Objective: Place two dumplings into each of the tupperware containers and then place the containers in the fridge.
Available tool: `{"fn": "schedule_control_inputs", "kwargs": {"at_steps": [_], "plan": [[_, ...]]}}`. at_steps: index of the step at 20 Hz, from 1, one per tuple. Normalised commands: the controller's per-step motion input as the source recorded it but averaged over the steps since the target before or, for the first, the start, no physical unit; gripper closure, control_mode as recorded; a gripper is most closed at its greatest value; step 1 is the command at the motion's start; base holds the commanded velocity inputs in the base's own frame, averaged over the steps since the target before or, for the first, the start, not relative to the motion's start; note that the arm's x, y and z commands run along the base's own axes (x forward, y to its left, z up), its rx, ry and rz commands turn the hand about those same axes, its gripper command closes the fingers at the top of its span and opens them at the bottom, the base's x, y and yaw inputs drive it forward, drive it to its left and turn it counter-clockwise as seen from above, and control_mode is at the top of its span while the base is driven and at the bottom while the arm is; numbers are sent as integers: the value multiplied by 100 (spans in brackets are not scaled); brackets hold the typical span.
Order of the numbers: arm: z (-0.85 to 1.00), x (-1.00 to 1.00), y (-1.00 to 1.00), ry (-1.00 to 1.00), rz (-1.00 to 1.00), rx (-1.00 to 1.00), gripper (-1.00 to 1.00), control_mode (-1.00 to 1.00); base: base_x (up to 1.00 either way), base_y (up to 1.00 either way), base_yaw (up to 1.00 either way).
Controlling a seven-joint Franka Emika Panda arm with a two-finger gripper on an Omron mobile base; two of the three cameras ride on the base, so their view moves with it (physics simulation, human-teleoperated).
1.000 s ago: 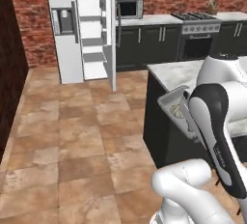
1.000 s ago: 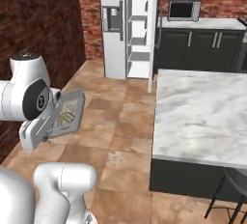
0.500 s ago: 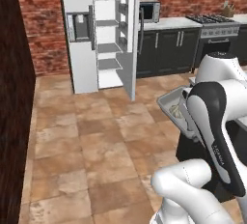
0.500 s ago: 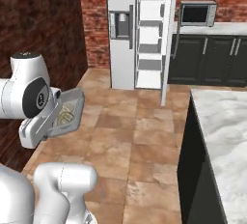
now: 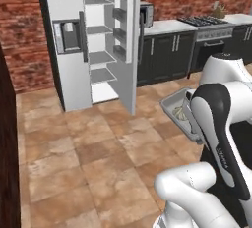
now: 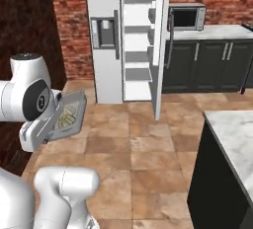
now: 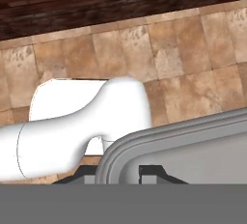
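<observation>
One tupperware container (image 6: 70, 114) is clamped at its rim between my fingers (image 7: 126, 172), tilted steeply above the tiled floor (image 6: 143, 144), dumplings (image 6: 65, 118) inside. The fridge (image 5: 93, 40) stands open at 11 o'clock, well apart.

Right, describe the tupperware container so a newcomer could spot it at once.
Start at the fridge, its door open. Come down to the white arm in front: the tupperware container sits tilted at its end. It is a shallow grey box with pale dumplings inside.
</observation>
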Motion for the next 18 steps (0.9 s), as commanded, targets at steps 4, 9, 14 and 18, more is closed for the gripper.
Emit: {"fn": "schedule_control_inputs", "kwargs": {"at_steps": [4,9,14,18], "plan": [[0,0,0,0,0,0,100,100,100,24,-14],[0,0,0,0,0,0,100,100,100,3,1],[0,0,0,0,0,0,100,100,100,0,12],[0,0,0,0,0,0,100,100,100,-19,17]]}}
